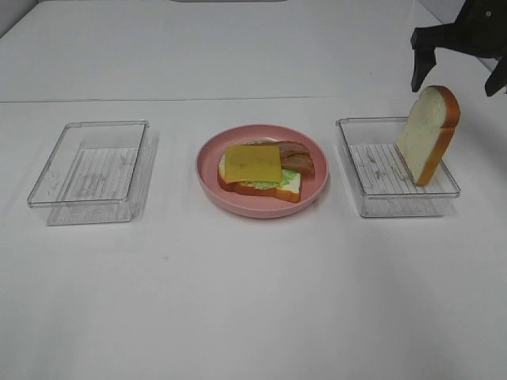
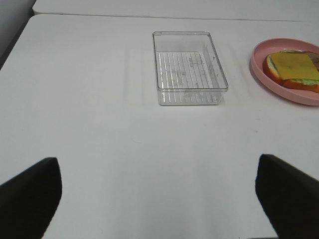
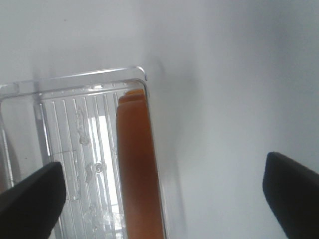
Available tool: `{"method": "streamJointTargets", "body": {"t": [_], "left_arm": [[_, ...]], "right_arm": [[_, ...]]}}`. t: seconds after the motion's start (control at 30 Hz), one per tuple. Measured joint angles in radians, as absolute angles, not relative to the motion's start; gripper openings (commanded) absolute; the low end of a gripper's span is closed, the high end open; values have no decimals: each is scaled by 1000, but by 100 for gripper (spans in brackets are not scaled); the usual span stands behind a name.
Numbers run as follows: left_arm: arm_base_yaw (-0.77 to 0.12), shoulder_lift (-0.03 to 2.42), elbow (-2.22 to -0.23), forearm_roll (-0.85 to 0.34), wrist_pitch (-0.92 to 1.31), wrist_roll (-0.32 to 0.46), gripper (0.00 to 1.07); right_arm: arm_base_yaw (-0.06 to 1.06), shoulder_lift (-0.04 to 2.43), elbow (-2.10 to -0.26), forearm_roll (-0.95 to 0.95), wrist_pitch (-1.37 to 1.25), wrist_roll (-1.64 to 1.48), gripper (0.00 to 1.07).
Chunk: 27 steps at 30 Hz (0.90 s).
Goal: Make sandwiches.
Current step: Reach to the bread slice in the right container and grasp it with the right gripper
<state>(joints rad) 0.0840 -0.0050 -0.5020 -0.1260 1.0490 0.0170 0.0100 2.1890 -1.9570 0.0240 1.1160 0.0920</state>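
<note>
**Bread slice on edge in R tray, both grippers spread**

Landmark = pink plate (image 1: 262, 169), centre of table (image 1: 253, 301).

On plate: half-built sandwich (image 1: 261, 169). Bottom bread w/ orange-brown crust, lettuce (image 1: 269, 184) peeking at near edge, cheese (image 1: 253, 162) flat on top, bacon (image 1: 298, 157) sticking out toward far-right side of plate. Stack sits inside rim, pink showing all round.

Right of plate, a gap apart: clear tray (image 1: 394, 169). Bread slice (image 1: 428, 134) stands nearly upright in it, tilted, leaning on tray's outer long wall, top well above rim. Wrist view: crust edge (image 3: 137, 164) runs right along that wall, rest of tray floor bare.

Left of plate, wider gap: 2nd clear tray (image 1: 91, 172), nothing in it.

R gripper (image 1: 459, 59) is above and beyond right tray, off the slice, not touching; fingers (image 3: 35, 196) wide apart, holding nothing. L gripper (image 2: 159, 194) near table edge, well back from left tray, fingers (image 2: 30, 191) also wide apart, nothing btwn them.

Room: bare table in front of all three items and behind them; clear lanes btwn plate and each tray.
</note>
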Motion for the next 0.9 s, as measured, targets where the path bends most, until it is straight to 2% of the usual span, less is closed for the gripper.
{"method": "streamJointTargets", "body": {"t": [0.2, 0.37, 0.43, 0.47, 0.53, 0.57, 0.6, 0.63, 0.67, 0.7, 0.9], "left_arm": [[84, -5, -502, -126, 1049, 17, 100], [84, -5, -502, -126, 1049, 17, 100], [84, -5, -502, -126, 1049, 17, 100], [84, -5, -502, -126, 1049, 17, 100], [84, -5, -502, -126, 1049, 17, 100], [84, -5, -502, -126, 1049, 17, 100], [84, -5, -502, -126, 1049, 17, 100], [84, -5, -502, -126, 1049, 17, 100], [84, -5, -502, -126, 1049, 17, 100], [84, -5, -502, -126, 1049, 17, 100], [84, -5, -502, -126, 1049, 17, 100]], "right_arm": [[10, 2260, -1957, 45, 1158, 90, 95], [10, 2273, -1957, 52, 1168, 90, 85], [10, 2273, -1957, 53, 1171, 90, 70], [10, 2273, -1957, 53, 1171, 90, 70], [10, 2273, -1957, 60, 1175, 91, 46], [10, 2273, -1957, 60, 1175, 91, 46], [10, 2273, -1957, 63, 1175, 91, 25], [10, 2273, -1957, 63, 1177, 91, 12], [10, 2273, -1957, 63, 1177, 91, 12], [10, 2273, -1957, 74, 1184, 91, 0], [10, 2266, -1957, 97, 1201, 93, 0]]}}
